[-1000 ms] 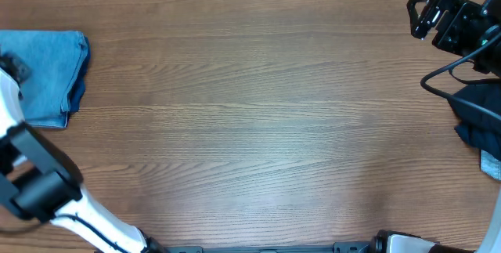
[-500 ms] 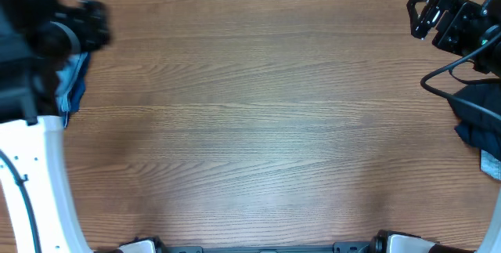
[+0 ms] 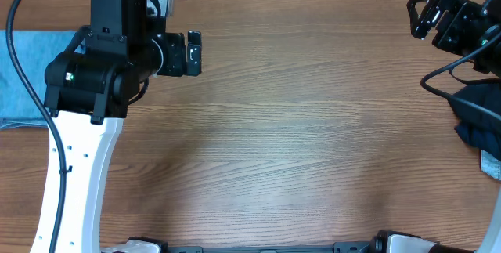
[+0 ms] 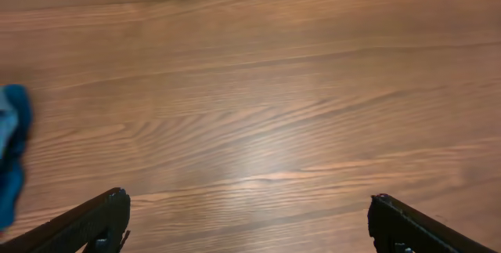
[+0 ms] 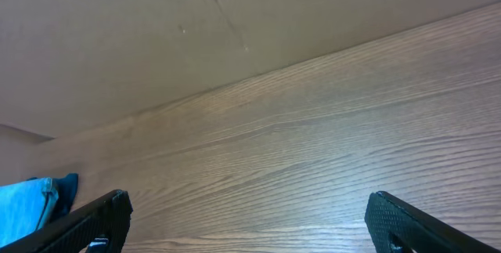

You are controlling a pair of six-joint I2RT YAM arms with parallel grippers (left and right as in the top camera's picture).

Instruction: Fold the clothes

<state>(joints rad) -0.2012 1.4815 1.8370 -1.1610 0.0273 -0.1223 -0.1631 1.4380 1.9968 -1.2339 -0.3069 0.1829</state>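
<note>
Overhead view: pale-blue denim jeans (image 3: pixel 17 73) lie as a flat, squared-off stack at the far left edge of the brown wood-grain counter (image 3: pixel 297 143). The left arm partly covers them. Judged folded and set aside; the part under the arm cannot be checked.

Left claw (image 3: pixel 193 53) hangs over bare wood just right of the jeans, not touching them. In the left wrist view the fingers (image 4: pixel 102 218) are spread wide with only counter between them: released, nothing held. A sliver of blue cloth (image 4: pixel 12 155) shows at that view's left border.

Right claw (image 3: pixel 423 14) sits at the far right rear corner. In the right wrist view its fingers (image 5: pixel 102 218) are spread wide over bare wood: released, empty.

A soft dark navy garment (image 3: pixel 473 120) lies rumpled at the right edge, under the right arm's cable. A bit of paler blue cloth (image 3: pixel 491 165) lies just beside it. Neither looks folded.

Progress estimate: one item done, at least one left. The next piece would probably need pulling from the right pile onto the middle of the counter and spreading flat before any fold.
</note>
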